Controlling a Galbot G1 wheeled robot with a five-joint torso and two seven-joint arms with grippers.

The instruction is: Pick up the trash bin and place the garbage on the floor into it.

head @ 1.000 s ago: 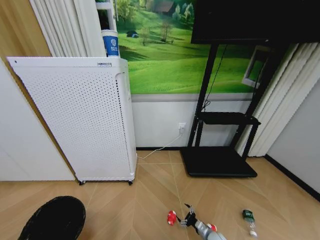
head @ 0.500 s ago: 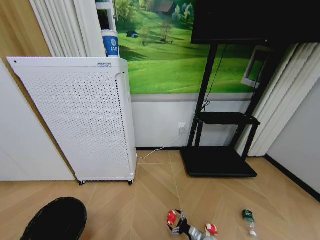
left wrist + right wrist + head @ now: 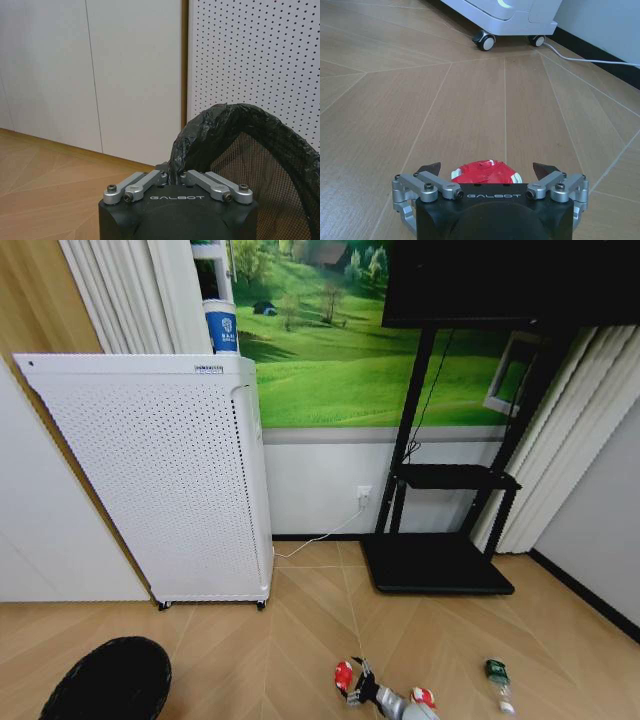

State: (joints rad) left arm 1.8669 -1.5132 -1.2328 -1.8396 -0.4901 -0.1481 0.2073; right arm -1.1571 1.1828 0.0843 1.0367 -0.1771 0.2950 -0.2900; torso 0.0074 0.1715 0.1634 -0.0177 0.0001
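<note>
Fingers of the right gripper (image 3: 489, 169) are spread wide, one tip to each side of a red crumpled wrapper (image 3: 483, 172) lying on the floor (image 3: 420, 100); from the head view the same gripper (image 3: 357, 687) sits low beside that wrapper (image 3: 343, 675). To my eye the job now is a clean pinch: come straight down so both tips reach the wood on either side of the crumple, then close gently, since light foil like this could skid away if one tip touches first. The left gripper (image 3: 170, 176) is clamped on the bag-lined rim of the trash bin (image 3: 260, 150), which appears in the head view at the robot's left (image 3: 110, 680), well apart from the litter. A red-and-white scrap (image 3: 423, 698) lies just beside the right arm, and a small clear bottle (image 3: 498, 680) with a green label is farther to the right. The white perforated appliance (image 3: 160, 470) on castors and a black stand (image 3: 440, 560) are set back against the wall, clear of the work; a white cable (image 3: 600, 61) trails along the skirting.
</note>
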